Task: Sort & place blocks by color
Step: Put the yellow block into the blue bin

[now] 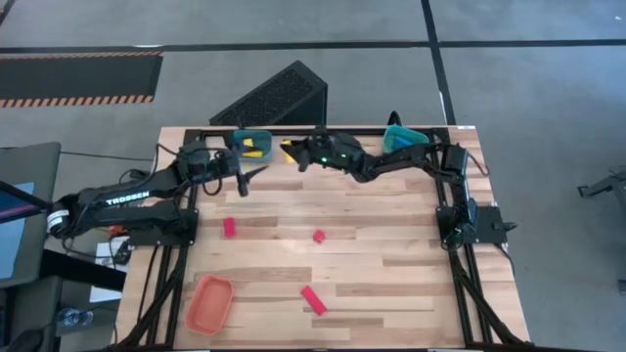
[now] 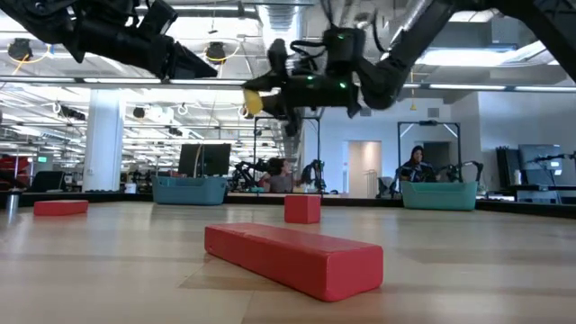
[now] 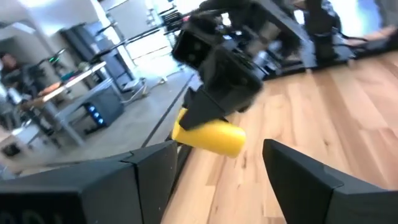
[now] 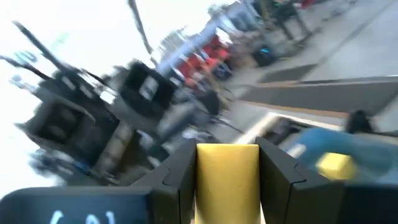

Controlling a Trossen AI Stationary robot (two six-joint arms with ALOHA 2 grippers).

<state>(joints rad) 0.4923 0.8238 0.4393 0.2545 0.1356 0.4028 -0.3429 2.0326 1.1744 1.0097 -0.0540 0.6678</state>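
My right gripper (image 1: 292,153) is shut on a yellow block (image 1: 288,149) in the air, just right of the far-left teal tray (image 1: 252,145), which holds yellow blocks (image 1: 256,149). My left gripper (image 1: 243,183) hovers open just on the near side of that tray, touching nothing; its wrist view shows its fingers apart (image 3: 217,186) and the yellow block (image 3: 208,135) beyond them. Three red blocks lie flat on the table: one (image 1: 229,227), one (image 1: 319,236), and a bar (image 1: 313,299). A blue block shows in the far-right teal tray. My right gripper pinches the yellow block (image 4: 227,171) between its two fingers (image 4: 180,171), which lie on two opposite sides of it. The fingers come roughly level from the table's right. The block is lifted clear of the table and sticks out past the fingertips (image 2: 254,99).
An orange tray (image 1: 210,301) sits at the near left corner. A second teal tray (image 1: 401,137) stands at the far right, behind the right arm. A dark slanted box (image 1: 279,95) lies beyond the far edge. People show in the room behind (image 2: 416,162).
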